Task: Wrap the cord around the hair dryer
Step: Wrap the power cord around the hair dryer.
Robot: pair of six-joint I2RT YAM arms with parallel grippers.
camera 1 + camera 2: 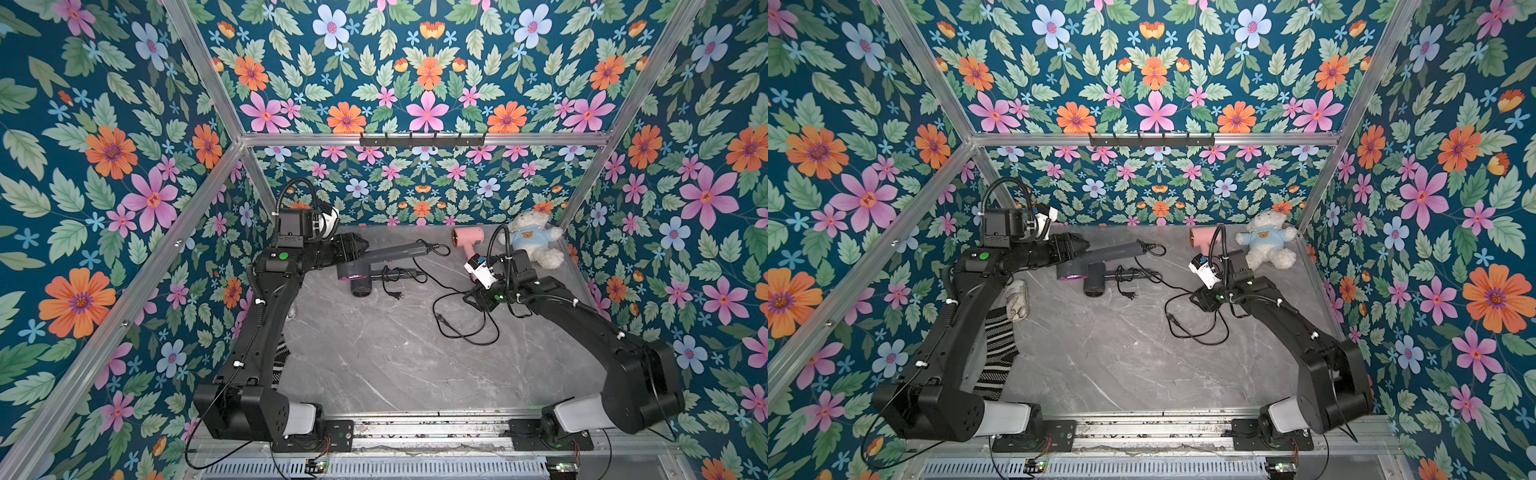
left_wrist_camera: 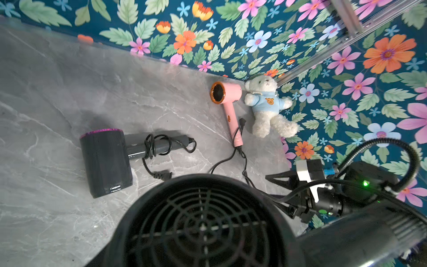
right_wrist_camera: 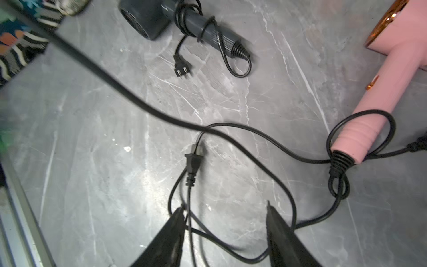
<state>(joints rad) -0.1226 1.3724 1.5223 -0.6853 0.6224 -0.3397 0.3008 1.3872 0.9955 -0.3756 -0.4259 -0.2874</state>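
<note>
Striped cloth (image 1: 996, 353): lies flat on the table (image 1: 1142, 365) at the far left, partly under the left arm.
Left gripper (image 1: 359, 246): closed tight on the held hair dryer (image 1: 395, 251) where head meets handle, and raised clear of the table.
Held hair dryer: grey, with the handle pointing right and slightly toward the back wall.
Second hair dryer (image 2: 106, 161): dark, lying on its side on the table, just in front of the held one in both top views. Its own lead (image 2: 149, 146) is wound round its handle.
Cord (image 3: 138, 101): leaves the end of the held handle in a small loop, then slants down to the table toward the right gripper.
Plug (image 3: 193, 163): rests on the table among loose black loops. Which dryer these loops belong to cannot be told.
Right gripper (image 3: 224, 207): low over the loose loops, with its jaws standing well apart. Strands pass beside both fingers and nothing is clamped.
Pink hair dryer (image 1: 467, 237): lies at the back of the table with a black cord looped round its handle end.
Teddy bear (image 1: 534, 241): white with a blue top, in the back right corner, just beside the pink hair dryer.
</note>
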